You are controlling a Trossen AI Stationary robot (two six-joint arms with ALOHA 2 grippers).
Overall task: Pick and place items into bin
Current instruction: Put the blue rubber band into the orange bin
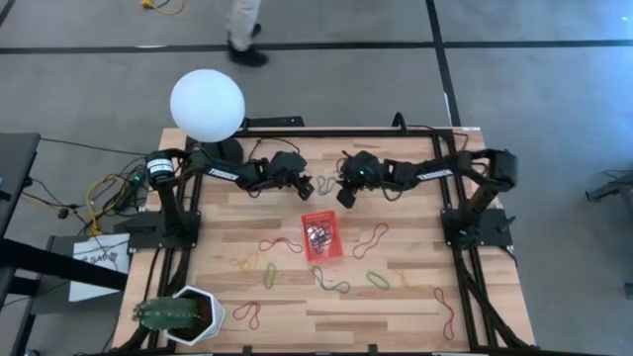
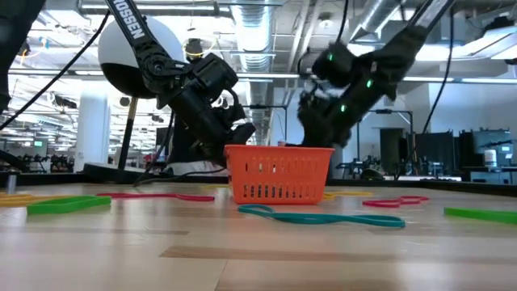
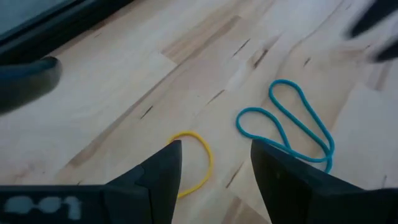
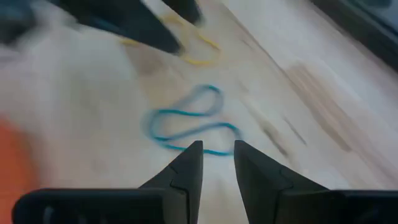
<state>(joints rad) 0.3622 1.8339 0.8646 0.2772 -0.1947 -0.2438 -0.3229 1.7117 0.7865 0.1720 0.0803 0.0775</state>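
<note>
The red mesh bin (image 1: 321, 237) (image 2: 279, 174) stands on the wooden table's middle. Rubber bands lie flat around it: red (image 1: 280, 244), green (image 1: 270, 274), teal (image 1: 331, 282) (image 2: 323, 217). Beyond the bin's far side, a blue band (image 3: 292, 121) (image 4: 186, 124) and a yellow band (image 3: 194, 163) (image 4: 193, 46) lie together. My left gripper (image 1: 309, 188) (image 3: 214, 158) is open, with its fingers on either side of the yellow band and above it. My right gripper (image 1: 344, 196) (image 4: 217, 152) faces it, narrowly open, its tips just over the blue band's near edge.
A white hexagonal plant pot (image 1: 183, 316) sits at the table's near left corner and a white globe (image 1: 207, 104) at the far left. More bands lie toward the near edge: red (image 1: 247, 313), red (image 1: 444, 307), green (image 1: 378, 279). A person's legs (image 1: 242, 30) show beyond the table.
</note>
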